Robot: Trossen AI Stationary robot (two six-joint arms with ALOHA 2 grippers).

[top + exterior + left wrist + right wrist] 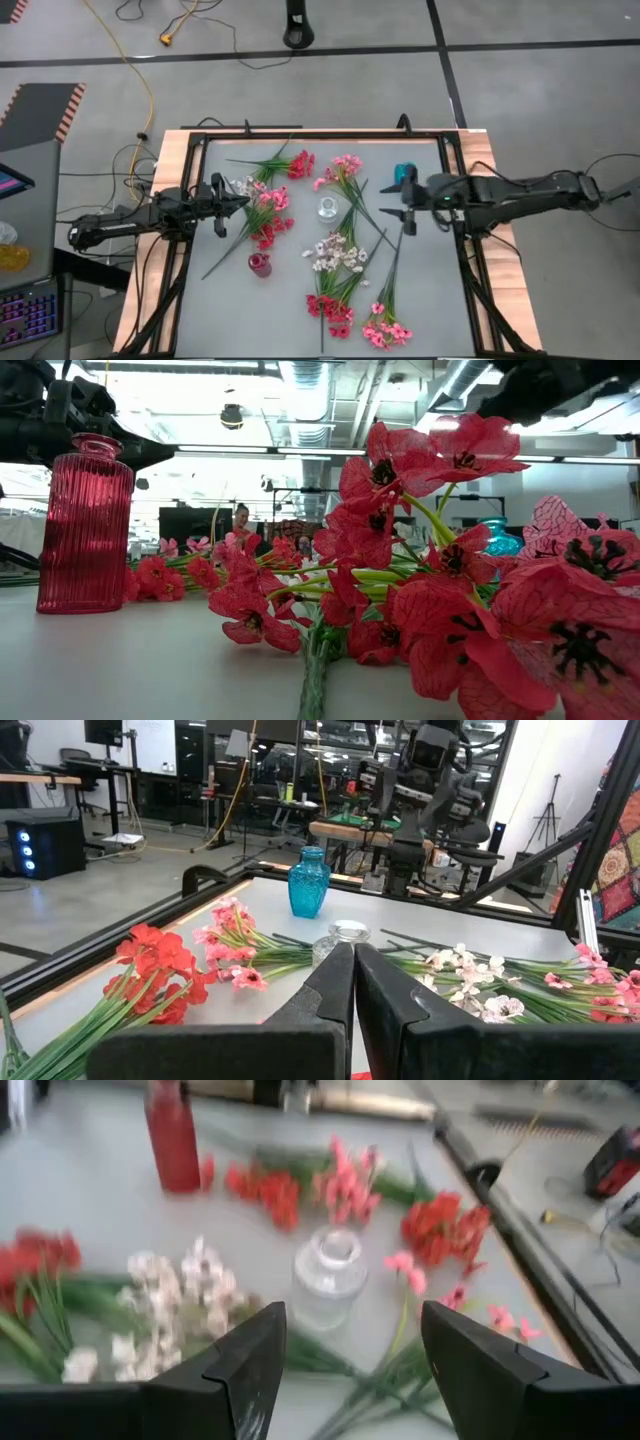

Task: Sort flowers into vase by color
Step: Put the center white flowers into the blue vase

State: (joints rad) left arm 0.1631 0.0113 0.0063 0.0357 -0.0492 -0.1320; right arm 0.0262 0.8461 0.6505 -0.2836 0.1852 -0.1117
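- Lying loose across the grey tabletop (420, 310), the flowers (335, 255) form several sprigs, none of them standing in a vase.
- A red bunch (300, 164) and a pink bunch (342, 168) lie toward the far edge, the red one's green stems pointing left and the pink one's toward the middle.
- A white sprig (338, 252) lies at the centre, just nearer than the clear glass vase (328, 208), with another red bunch (330, 315) and a pink bunch (385, 330) at the near edge.
- More red and pink blossoms (268, 215) lie on the left side, just beside the left end effector.
- The red ribbed vase (259, 264) stands upright near those blossoms, on the near-left part of the tabletop; from table height it rises tall beside the red petals.
- The blue vase (404, 175) stands upright on the right side, toward the far edge.
- The right end effector (408, 205) hovers above the tabletop just beside the blue vase, its fingers spread wide apart and holding nothing; past them its wrist camera sees the clear vase and the white sprig.
- The left end effector (240, 199) sits at the left side, pointing toward the centre, its fingers (335, 995) pressed together with nothing between them.
- A black frame (455, 200) borders the tabletop.
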